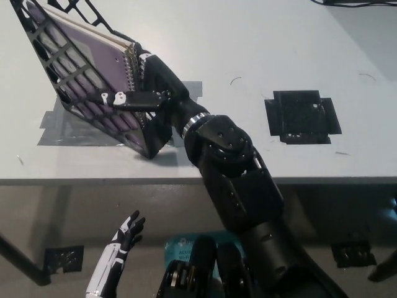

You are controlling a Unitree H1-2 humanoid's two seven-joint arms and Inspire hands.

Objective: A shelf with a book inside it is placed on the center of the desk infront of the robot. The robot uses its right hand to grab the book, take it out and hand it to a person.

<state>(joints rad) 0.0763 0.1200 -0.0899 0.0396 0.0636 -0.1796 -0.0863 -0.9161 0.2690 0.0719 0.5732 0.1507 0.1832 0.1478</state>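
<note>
I see a pale grey desk top (260, 56) with its front edge running across the middle of the head view; below it the floor is dark. A strip of grey tape (62, 127) lies on the desk under the black openwork plastic shelf (68, 87), and a square patch of black tape (302, 117) sits well apart to the right.

The shelf stands tilted at the desk's left, and inside it leans the purple spiral-bound book (87, 56), its wire binding facing my arm. My black right hand (146, 87) is at that binding edge: the thumb lies across the outside of the shelf's lattice, the other fingers go in behind the book's spine, out of my sight, so I cannot tell whether the grip has closed on it.

My white left hand (121, 245) rests low at the lower left, under the desk edge, fingers spread and holding nothing.
</note>
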